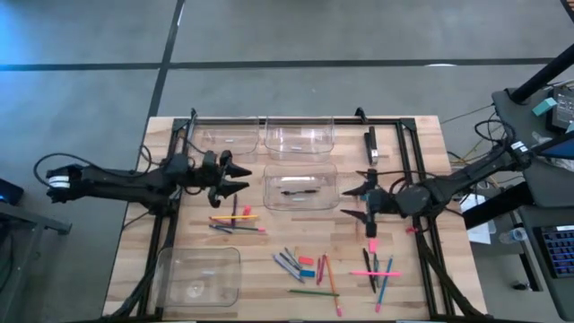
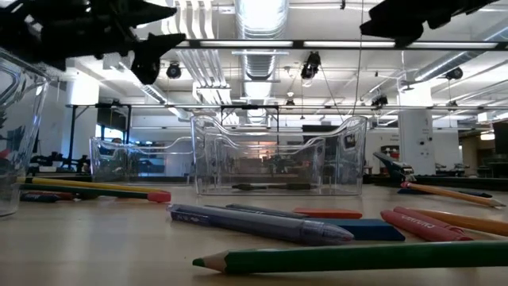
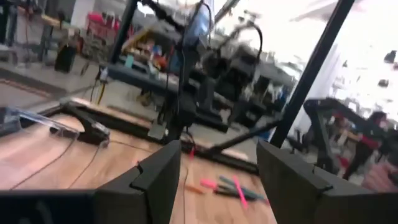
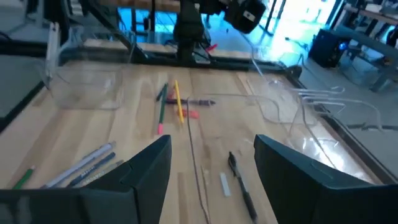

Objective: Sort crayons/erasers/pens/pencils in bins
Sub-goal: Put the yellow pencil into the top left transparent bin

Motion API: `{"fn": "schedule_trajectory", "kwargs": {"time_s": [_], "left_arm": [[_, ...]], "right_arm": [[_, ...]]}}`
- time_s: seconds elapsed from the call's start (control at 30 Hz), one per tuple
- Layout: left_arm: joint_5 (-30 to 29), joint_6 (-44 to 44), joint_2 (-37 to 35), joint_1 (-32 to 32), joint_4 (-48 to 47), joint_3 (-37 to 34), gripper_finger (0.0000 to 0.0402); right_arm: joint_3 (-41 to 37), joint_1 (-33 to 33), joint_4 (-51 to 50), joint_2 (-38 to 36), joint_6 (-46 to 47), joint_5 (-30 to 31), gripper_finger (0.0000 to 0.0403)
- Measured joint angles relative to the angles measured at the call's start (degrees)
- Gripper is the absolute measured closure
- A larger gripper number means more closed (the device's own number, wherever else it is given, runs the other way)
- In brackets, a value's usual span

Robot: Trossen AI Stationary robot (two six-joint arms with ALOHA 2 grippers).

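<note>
Wooden table (image 1: 296, 242) from above: four clear bins (image 1: 300, 136), the middle one (image 1: 301, 190) holding a dark pen (image 1: 300, 191). Left gripper (image 1: 235, 177) hovers spread and empty above a pencil cluster (image 1: 235, 218); right gripper (image 1: 361, 203) likewise, wide apart, empty. More pencils and crayons (image 1: 305, 266) lie loose near the front edge.

Low view: a purple pen (image 2: 258, 223) and green pencil (image 2: 349, 257) lie nearest. No writing is legible.

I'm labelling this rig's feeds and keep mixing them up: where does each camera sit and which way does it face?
High: overhead, straight down; both arms, left end effector, right end effector.
Low: tabletop height, level across to the centre bin; arms overhead.
Left wrist: past its own fingers, across the table.
Right wrist: past its own fingers, down at the table.
High and low share the centre bin.
</note>
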Motion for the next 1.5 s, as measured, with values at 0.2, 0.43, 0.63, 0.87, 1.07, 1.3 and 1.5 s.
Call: {"fn": "schedule_trajectory", "kwargs": {"time_s": [0.2,0.43,0.63,0.87,1.07,1.3,1.5], "left_arm": [[-1.6,7.2,2.2,0.0,-40.6,20.2,0.0206],[-6.2,4.5,7.8,0.0,-81.1,39.9,0.0206],[-8.9,-3.2,10.9,-2.9,-103.8,46.0,0.0206],[-9.1,-9.5,14.2,-8.9,-107.7,41.1,0.0206],[-9.6,-8.9,18.4,-12.9,-100.3,34.3,0.0206],[-9.6,-7.6,22.4,-13.6,-93.6,28.3,0.0206],[-9.2,-7.0,24.7,-13.6,-89.6,25.1,0.0206]], "right_arm": [[-4.0,0.0,1.3,-8.7,-0.6,0.0,0.0184],[-4.3,0.0,0.5,-12.8,1.5,0.0,0.0184],[-4.3,0.0,0.4,-11.2,2.1,0.0,0.0184],[-4.3,0.0,0.9,-9.4,2.6,0.0,0.0184],[-4.3,0.0,0.9,-9.3,2.6,0.0,0.0184],[-4.3,0.0,0.9,-9.2,2.1,0.0,0.0184],[-4.3,0.0,0.9,-9.2,1.9,0.0,0.0184]]}}
